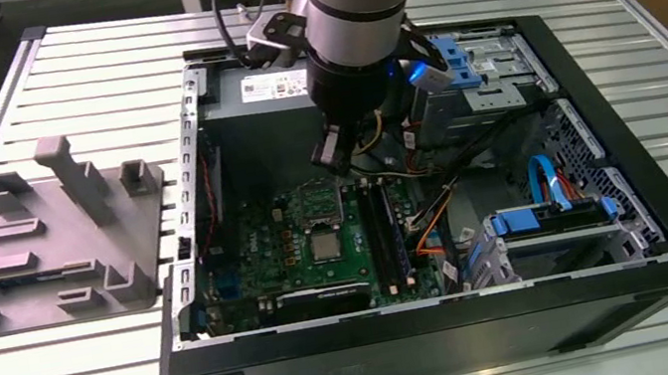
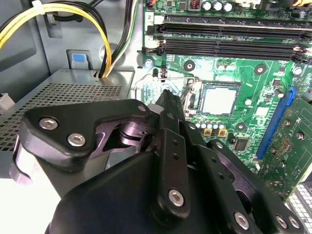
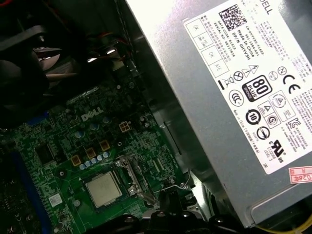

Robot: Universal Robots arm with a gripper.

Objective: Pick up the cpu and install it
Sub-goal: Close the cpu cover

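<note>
Cpu (image 1: 323,246) sits flat in its socket (image 2: 193,100) on the green motherboard (image 1: 276,247), inside the open computer case (image 1: 464,328) on the slatted tabletop (image 1: 89,85). Gripper (image 2: 168,97) hangs above the board near the cpu, not touching it. Fingers are closed together and hold nothing. Grey tray (image 1: 50,253) lies beside the case.

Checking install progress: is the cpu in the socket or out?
In. The cpu lies flat inside the socket on the green board.
</note>
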